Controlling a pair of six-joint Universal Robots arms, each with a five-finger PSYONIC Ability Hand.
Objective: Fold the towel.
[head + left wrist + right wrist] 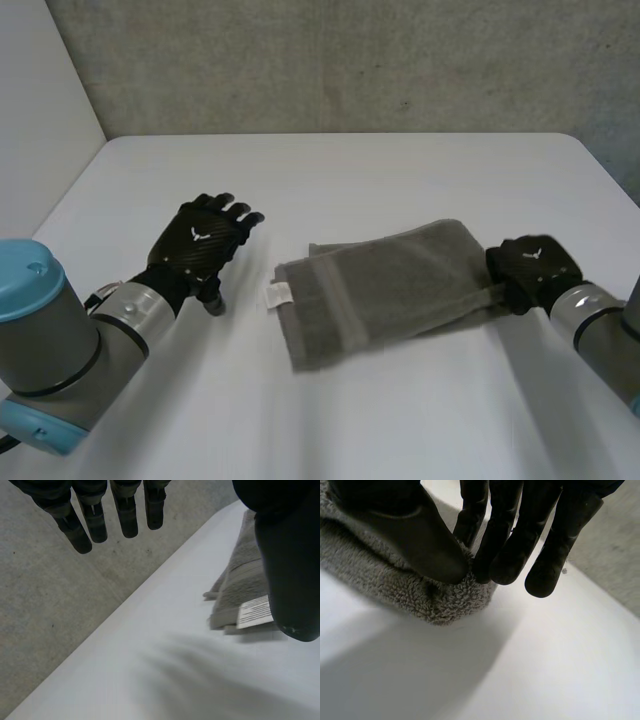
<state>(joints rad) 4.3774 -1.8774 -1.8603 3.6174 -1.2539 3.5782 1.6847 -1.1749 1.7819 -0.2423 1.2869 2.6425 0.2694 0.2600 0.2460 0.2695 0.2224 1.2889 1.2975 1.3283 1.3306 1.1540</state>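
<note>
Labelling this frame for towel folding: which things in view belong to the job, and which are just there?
Job: grey terry towel, folded; right hand pinching its end; left hand, open, beside it.
Other: white table; grey concrete wall.

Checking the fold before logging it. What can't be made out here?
Head view: the black right hand covers one end of the grey terry towel.
Left wrist view: the thumb of the black left hand hides part of the towel; the print on the white label is too small to read.
Right wrist view: the edge cuts off the towel.
</note>
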